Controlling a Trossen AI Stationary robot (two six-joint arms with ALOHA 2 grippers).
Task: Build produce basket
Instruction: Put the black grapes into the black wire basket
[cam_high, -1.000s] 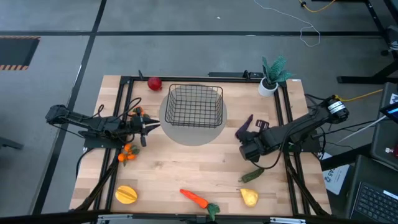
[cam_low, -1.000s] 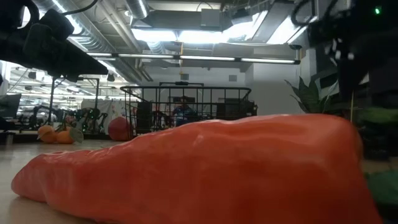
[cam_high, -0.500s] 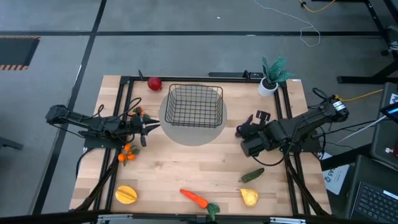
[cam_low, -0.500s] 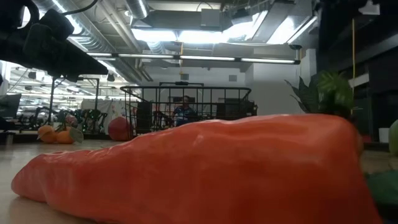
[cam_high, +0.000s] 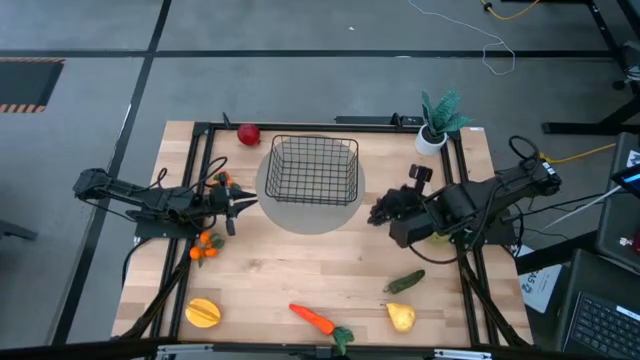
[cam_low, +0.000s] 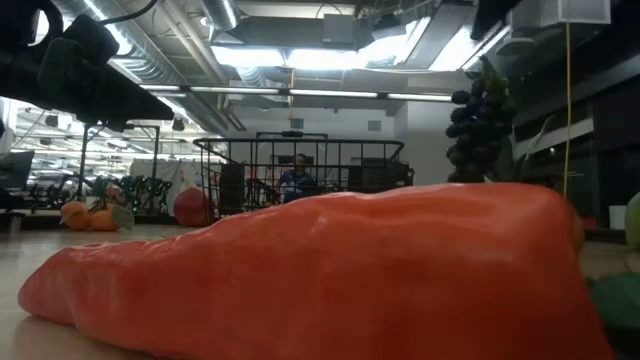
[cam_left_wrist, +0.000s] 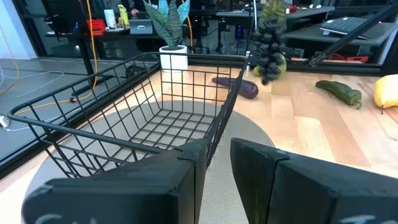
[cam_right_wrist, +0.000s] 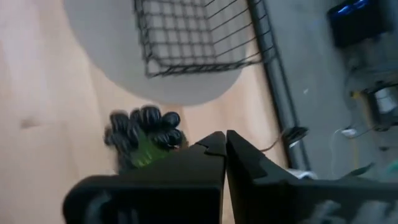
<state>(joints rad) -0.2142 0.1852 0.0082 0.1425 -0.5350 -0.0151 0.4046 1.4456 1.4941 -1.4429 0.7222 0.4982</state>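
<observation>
We count 1 basket (cam_high: 312, 167) on the table — black wire mesh, standing on a grey round mat (cam_high: 312, 207) toward the far middle, and nothing lies in it. The right gripper (cam_high: 392, 207) hangs just to the right of that mat, its fingers pinched tight on 1 bunch of dark grapes (cam_low: 478, 125), which dangles clear of the tabletop. In the left wrist view we see that bunch (cam_left_wrist: 269, 46) hanging beyond the basket's far corner, and 1 purple eggplant (cam_left_wrist: 236, 86) lies on the wood under it.

The left gripper (cam_high: 240, 204) sits at the mat's left edge, pointing at the basket, its 2 fingers a narrow gap apart and holding nothing.

Now the rest of the produce, all of it on the table outside the basket: 1 red apple (cam_high: 248, 134) at the far left corner of the basket; 2 small clusters of oranges (cam_high: 205, 247) by the left arm; 1 yellow-orange fruit (cam_high: 203, 313) at the near left; 1 carrot (cam_high: 314, 319) along the near edge; 1 yellow pear (cam_high: 401, 317) to its right; 1 green cucumber (cam_high: 406, 282) just beyond the pear. 1 potted plant (cam_high: 436, 123) stands at the far right corner.
</observation>
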